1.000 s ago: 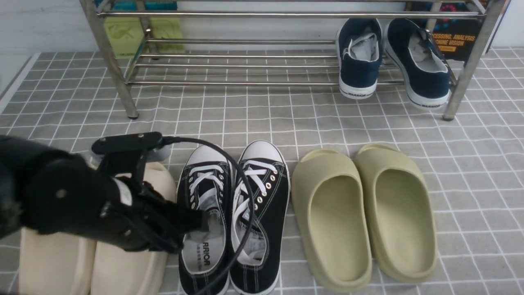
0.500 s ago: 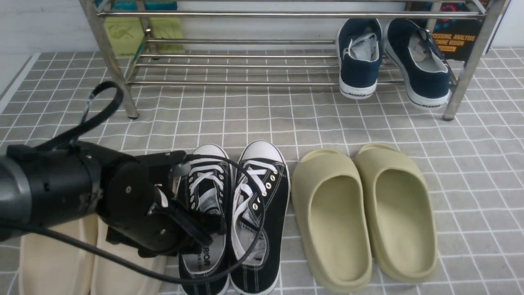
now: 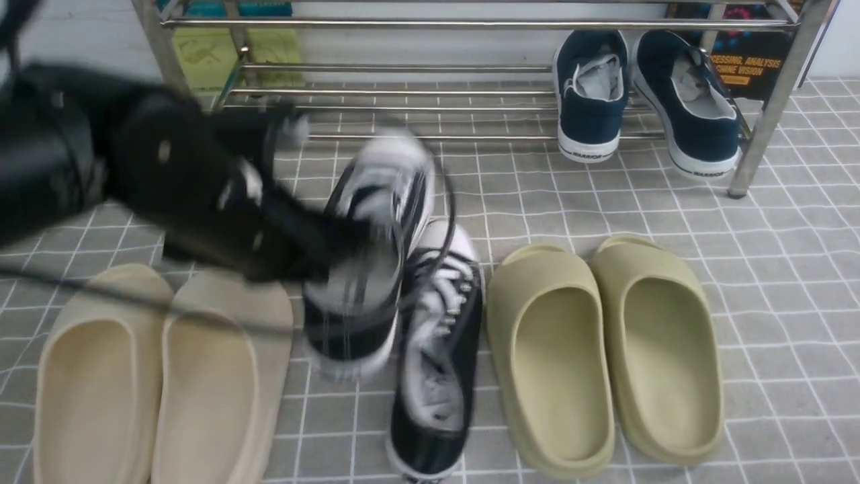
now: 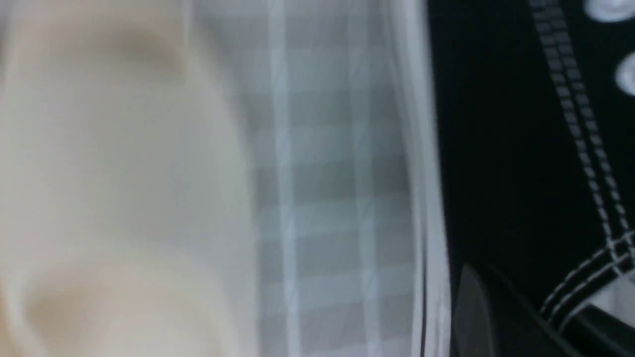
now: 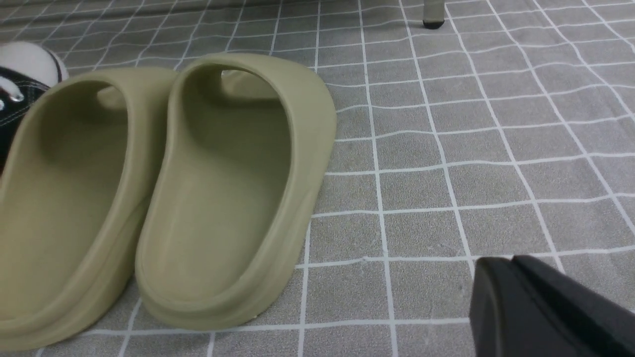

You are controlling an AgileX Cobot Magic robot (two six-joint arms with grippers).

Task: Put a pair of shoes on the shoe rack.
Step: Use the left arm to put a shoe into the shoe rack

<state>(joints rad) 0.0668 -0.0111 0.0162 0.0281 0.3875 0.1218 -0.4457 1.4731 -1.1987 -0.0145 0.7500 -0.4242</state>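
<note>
My left gripper (image 3: 329,259) is shut on the side wall of one black canvas sneaker (image 3: 366,269) and holds it, blurred, off the floor, toe toward the steel shoe rack (image 3: 403,107). In the left wrist view that sneaker's black canvas (image 4: 496,148) fills one side, with a fingertip (image 4: 471,312) pressed against it. The second black sneaker (image 3: 437,356) lies on the tiled floor between the slides. Its white toe also shows in the right wrist view (image 5: 30,62). My right gripper (image 5: 501,277) hangs shut and empty over bare tiles, out of the front view.
Navy sneakers (image 3: 638,94) sit on the rack's right end. Cream slides (image 3: 154,376) lie front left and olive slides (image 3: 605,349) front right, the latter also in the right wrist view (image 5: 163,183). A rack leg (image 3: 759,134) stands at the right.
My left gripper has lifted the left black sneaker off the floor and carried it forward toward the rack. The other sneaker has shifted slightly on the floor.
</note>
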